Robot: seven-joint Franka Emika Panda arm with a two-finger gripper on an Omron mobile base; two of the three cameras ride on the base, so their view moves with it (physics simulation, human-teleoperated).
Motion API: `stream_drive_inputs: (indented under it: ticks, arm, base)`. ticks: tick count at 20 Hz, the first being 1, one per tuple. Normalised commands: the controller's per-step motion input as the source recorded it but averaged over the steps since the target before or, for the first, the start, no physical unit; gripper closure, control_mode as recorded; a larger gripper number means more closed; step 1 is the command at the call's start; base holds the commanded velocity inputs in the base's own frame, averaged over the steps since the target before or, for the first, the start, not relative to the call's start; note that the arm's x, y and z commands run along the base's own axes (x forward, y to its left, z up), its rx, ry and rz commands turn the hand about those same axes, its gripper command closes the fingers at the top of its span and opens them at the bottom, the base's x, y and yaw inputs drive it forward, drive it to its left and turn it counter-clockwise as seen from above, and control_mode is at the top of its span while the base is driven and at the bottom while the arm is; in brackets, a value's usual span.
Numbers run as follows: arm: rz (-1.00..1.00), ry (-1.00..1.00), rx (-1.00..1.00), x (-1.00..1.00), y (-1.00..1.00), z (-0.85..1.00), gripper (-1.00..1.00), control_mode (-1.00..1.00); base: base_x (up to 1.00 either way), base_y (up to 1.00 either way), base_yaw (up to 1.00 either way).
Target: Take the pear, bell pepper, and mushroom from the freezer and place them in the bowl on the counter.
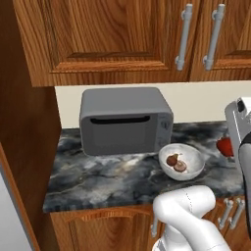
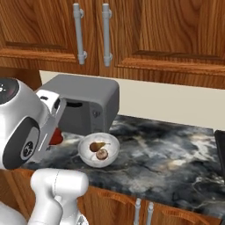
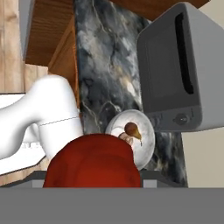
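My gripper (image 2: 53, 134) is shut on the glossy red bell pepper (image 2: 57, 139), held above the counter (image 1: 112, 176) beside the bowl (image 1: 193, 158). In the left base view the bell pepper (image 1: 224, 146) hangs just right of the bowl, in front of my white hand. The hand view has the bell pepper (image 3: 92, 162) large at the bottom, hiding the fingertips. Inside the speckled bowl (image 2: 112, 143) lie a brown pear (image 2: 97, 146) and a mushroom (image 2: 102, 154). The pear (image 3: 132, 129) and bowl rim (image 3: 146, 144) show past the pepper. The freezer is out of view.
A grey microwave (image 1: 125, 120) stands on the counter right behind the bowl, against the wall. Wooden upper cabinets with grey handles (image 1: 184, 37) hang overhead. A tall wooden panel (image 1: 24, 147) closes the counter's left end. The worktop stretches free to the right (image 2: 176, 149).
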Motion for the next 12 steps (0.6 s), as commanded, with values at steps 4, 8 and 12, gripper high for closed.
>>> stream_drive_inputs:
  ticks: [4,8,12]
  arm:
    - [0.0,0.0,0.0,0.55,0.0,-0.31,1.0,-1.0]
    - [0.0,0.0,0.0,0.35,-0.08,-0.55,1.0,-1.0]
    - [0.0,-0.01,0.0,0.14,-0.22,-0.63,1.0,-1.0]
  base:
    - [0.0,0.0,0.0]
    - [0.0,0.0,0.0]
    - [0.0,0.0,0.0]
